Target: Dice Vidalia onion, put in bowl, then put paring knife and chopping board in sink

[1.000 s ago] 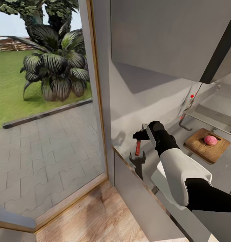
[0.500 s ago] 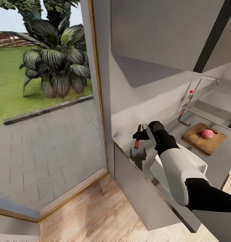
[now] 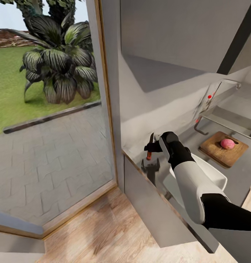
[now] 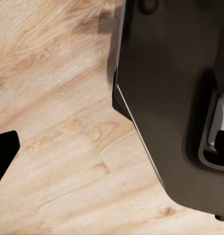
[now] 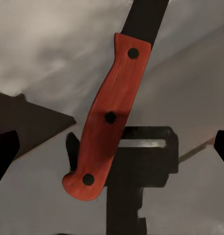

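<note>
Right tool open over paring knife (image 5: 108, 120), above countertop (image 3: 193, 144)

Right gripper (image 3: 151, 147): raised over the near end of the grey countertop (image 3: 246, 175), open above the paring knife (image 3: 149, 150), red handle lying on the countertop, blade apparently pointing to the wall. White bowl (image 3: 217, 176): beside the forearm. Chopping board (image 3: 223, 149): farther along, Vidalia onion (image 3: 227, 143) on it. Sink (image 3: 231, 120) and chrome tap (image 3: 217, 93): beyond the board.
</note>
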